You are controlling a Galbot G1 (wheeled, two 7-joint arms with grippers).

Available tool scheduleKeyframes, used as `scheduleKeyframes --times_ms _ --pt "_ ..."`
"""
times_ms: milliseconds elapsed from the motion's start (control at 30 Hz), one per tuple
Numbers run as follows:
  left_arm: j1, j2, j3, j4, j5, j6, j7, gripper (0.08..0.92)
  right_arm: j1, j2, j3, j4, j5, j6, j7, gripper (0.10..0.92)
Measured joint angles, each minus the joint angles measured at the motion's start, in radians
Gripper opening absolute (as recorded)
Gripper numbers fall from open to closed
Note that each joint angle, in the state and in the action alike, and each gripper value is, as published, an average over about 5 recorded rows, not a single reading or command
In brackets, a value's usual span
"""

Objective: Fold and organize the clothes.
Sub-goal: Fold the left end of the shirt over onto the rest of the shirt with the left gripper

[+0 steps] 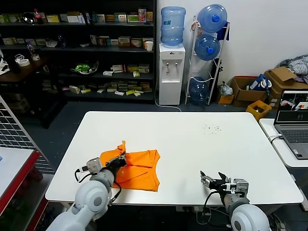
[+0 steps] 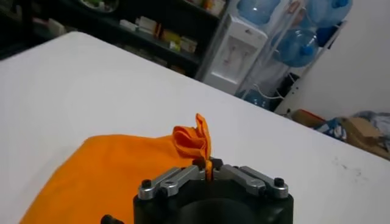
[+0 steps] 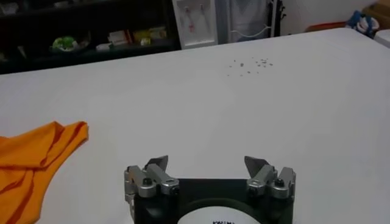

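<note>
Orange T-shirt (image 1: 137, 168), partly hidden by the pinching left gripper (image 1: 120, 160).

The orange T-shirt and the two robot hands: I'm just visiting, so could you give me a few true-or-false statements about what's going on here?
1. The left gripper has its jaws shut on a pinched-up fold of the orange T-shirt. True.
2. The right gripper also holds the shirt. False: its jaws are open and empty, over bare table, apart from the shirt.
3. The shirt hangs off the table edge. False: it lies on the tabletop.
4. A laptop sits on a side table at the robot's right. True.
</note>
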State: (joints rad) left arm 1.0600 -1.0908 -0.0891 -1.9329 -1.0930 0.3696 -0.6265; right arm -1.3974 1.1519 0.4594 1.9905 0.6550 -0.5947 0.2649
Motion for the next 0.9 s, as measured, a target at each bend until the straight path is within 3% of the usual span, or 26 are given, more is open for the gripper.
scheduleKeyframes --times_ms 567,900 --pt "-0.025 -0.084 0.117 -0.008 0.009 0.012 -0.036 0.124 -0.004 -0.001 0.005 0.001 0.0 0.0 0.0 0.823" --pt "-0.012 -0.073 0.111 -0.009 0.034 0.02 0.002 0.39 0.003 -0.001 0.0 -0.003 0.002 0.0 0.0 0.823"
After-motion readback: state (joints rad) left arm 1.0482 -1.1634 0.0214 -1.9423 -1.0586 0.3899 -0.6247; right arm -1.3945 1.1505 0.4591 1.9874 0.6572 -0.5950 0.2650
